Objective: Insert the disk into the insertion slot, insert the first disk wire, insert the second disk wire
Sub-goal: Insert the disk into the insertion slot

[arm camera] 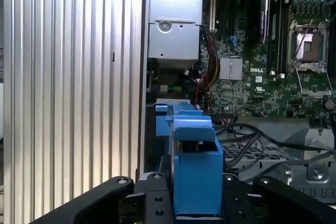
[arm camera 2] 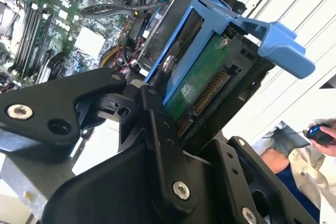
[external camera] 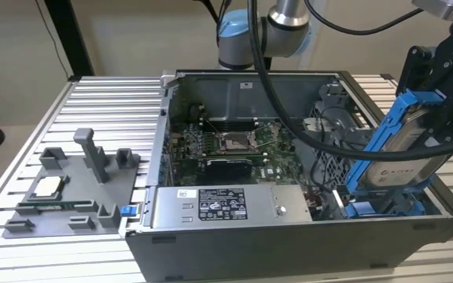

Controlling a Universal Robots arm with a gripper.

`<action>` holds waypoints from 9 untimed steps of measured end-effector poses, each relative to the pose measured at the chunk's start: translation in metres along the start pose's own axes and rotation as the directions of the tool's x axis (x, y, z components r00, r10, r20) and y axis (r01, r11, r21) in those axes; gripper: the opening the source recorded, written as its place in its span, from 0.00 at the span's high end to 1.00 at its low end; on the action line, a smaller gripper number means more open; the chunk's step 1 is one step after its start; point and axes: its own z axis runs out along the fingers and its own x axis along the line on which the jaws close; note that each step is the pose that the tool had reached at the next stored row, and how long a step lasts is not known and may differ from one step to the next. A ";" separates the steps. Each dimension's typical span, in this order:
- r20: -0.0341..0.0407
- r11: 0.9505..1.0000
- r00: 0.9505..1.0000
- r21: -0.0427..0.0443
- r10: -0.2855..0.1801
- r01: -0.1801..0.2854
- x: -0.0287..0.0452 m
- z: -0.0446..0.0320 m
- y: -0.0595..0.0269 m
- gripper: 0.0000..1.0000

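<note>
Disk, clamped tilted in the gripper, hangs just above the insertion slot. The slot is hemmed in by the case front wall and, just beside it, the grey power supply. Thick black cables drape across the open case and cross in front of the disk, with loose wires near the slot. There is free room above the motherboard and over the table on the exterior view's left, except for a grey fixture tray.
</note>
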 end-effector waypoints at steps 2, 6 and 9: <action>0.000 1.000 1.000 0.000 0.000 0.000 0.0001 0.0023 -0.0004 1.00; 0.000 1.000 1.000 0.000 -0.001 0.001 0.0001 0.0034 -0.0006 1.00; 0.000 1.000 1.000 0.000 -0.001 0.001 0.0001 0.0034 -0.0006 1.00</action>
